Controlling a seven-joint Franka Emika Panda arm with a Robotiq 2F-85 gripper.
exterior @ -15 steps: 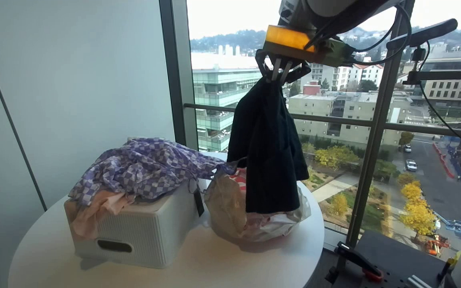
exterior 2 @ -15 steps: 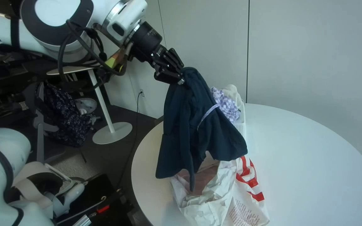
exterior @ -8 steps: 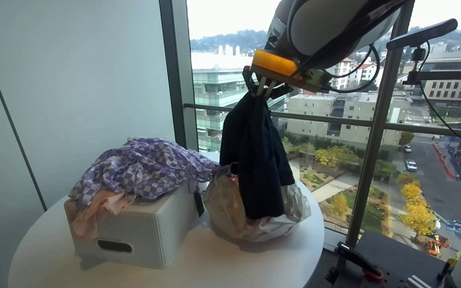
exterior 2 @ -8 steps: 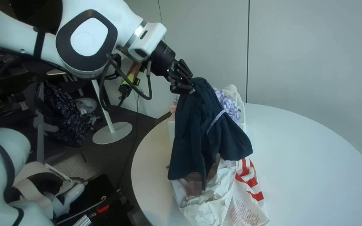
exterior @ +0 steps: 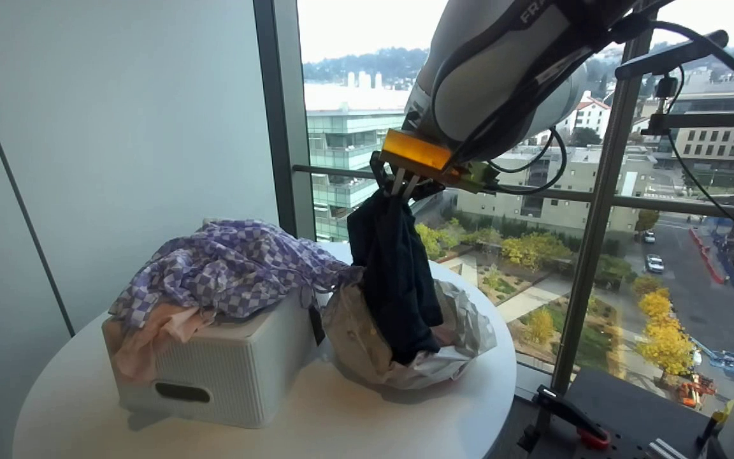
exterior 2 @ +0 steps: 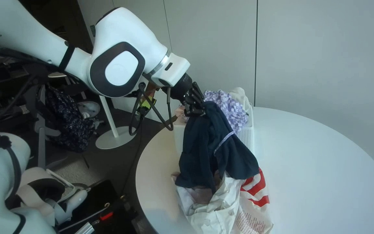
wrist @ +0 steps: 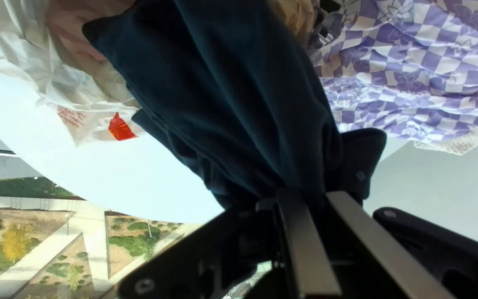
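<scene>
My gripper [exterior: 402, 191] is shut on the top of a dark navy garment [exterior: 397, 274], which hangs down in folds. In the wrist view the garment [wrist: 239, 95] fills the middle, pinched between the finger ends. Its lower end reaches into the mouth of a crumpled paper bag [exterior: 351, 331] and bunches there. In an exterior view one lower corner of the garment [exterior 2: 239, 162] lies over the bag's rim. A thin purple strap [exterior 2: 223, 142] crosses the garment. A purple-and-white checkered garment [exterior: 233, 268] lies on a white ribbed box [exterior: 214, 389] beside the bag.
A peach cloth [exterior: 157, 338] hangs over the box's edge. Box and bag stand on a round white table [exterior 2: 310, 169]. A wall [exterior: 118, 127] is behind the box. A window [exterior: 532, 255] is behind the bag. A camera on a mount [exterior: 669, 57] stands at the right.
My gripper has moved down and towards the box, still holding the dark garment. The garment's lower end has sunk into the bag's mouth and folded up. The box and checkered garment look mostly unchanged.
</scene>
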